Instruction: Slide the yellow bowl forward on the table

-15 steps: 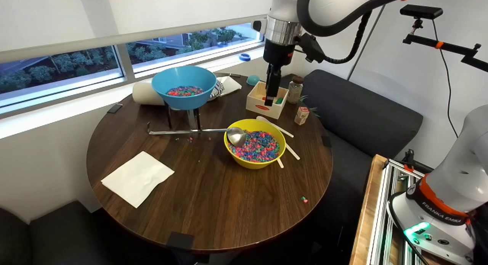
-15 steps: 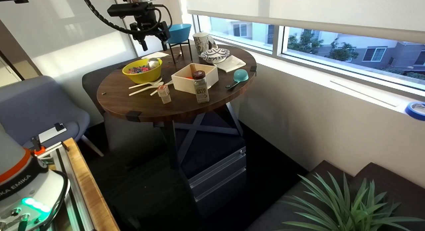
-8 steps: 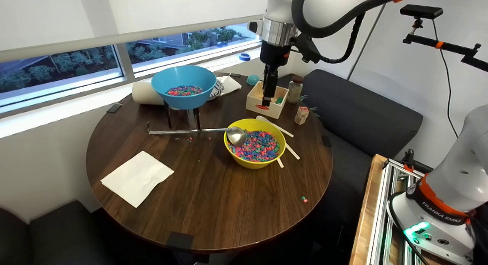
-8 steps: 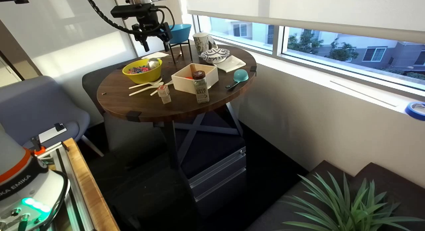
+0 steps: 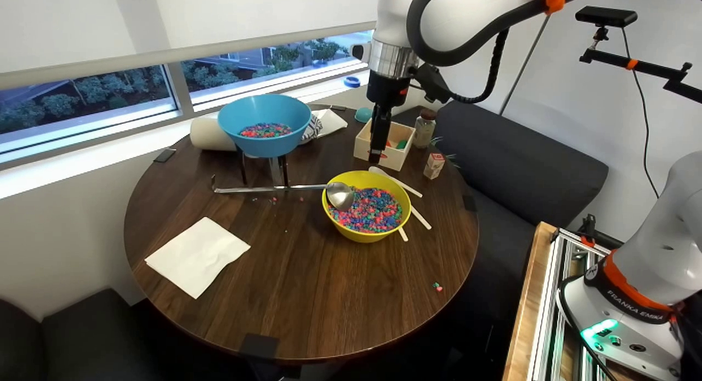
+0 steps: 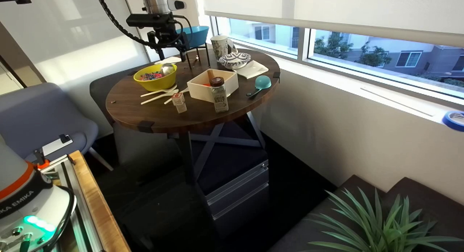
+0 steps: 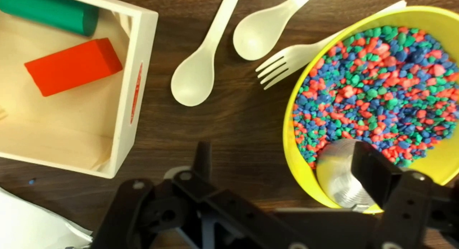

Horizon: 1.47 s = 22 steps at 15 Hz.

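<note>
The yellow bowl (image 5: 364,237) sits upright on the round brown table (image 5: 296,293), filled with multicoloured pieces. It also shows in an exterior view (image 6: 156,86) and at the right of the wrist view (image 7: 302,178). A metal ladle (image 5: 340,196) rests with its head in the bowl and its handle over the rim. My gripper (image 5: 375,153) is open and empty, above the table behind the bowl, near the wooden box. Its fingers are spread apart in an exterior view (image 6: 172,56). In the wrist view (image 7: 287,163) one finger overlaps the ladle head; the other is over table.
A wooden box (image 5: 395,159) with coloured blocks stands behind the bowl. Spoons and a fork (image 7: 287,61) lie beside and partly under the bowl. A blue bowl (image 5: 266,145) stands on a raised stand. A small carton (image 5: 434,166), jar (image 5: 424,130) and napkin (image 5: 197,255) are around.
My gripper has moved lower and, in an exterior view, to the left, coming nearer the yellow bowl. It stays open. The bowl, ladle and other objects have not moved.
</note>
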{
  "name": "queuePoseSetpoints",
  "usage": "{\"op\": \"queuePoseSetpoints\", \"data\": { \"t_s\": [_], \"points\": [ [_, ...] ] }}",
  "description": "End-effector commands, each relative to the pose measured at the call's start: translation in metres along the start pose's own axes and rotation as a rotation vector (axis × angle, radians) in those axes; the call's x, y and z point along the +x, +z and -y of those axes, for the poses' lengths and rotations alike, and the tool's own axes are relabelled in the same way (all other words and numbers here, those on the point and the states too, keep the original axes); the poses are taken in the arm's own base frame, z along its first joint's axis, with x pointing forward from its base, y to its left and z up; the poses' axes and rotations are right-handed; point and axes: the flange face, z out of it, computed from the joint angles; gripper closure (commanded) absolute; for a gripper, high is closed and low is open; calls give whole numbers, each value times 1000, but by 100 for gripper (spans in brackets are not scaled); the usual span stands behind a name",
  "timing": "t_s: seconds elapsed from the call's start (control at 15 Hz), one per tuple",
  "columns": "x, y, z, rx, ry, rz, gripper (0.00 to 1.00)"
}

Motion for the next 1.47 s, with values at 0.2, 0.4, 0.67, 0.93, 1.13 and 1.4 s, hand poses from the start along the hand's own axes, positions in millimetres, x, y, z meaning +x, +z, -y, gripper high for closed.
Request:
{"op": "queuePoseSetpoints", "data": {
  "t_s": [0.2,0.4,0.67,0.93,1.13,1.4],
  "points": [
    [16,36,-5,27,-18,-46,14],
    [19,51,-6,51,-36,-38,45],
    [21,62,-5,82,-62,-26,65],
    [23,62,-3,103,-88,-33,91],
    [25,61,-4,89,-104,-33,100],
    [30,56,-8,65,-153,-23,97]
  ]
}}
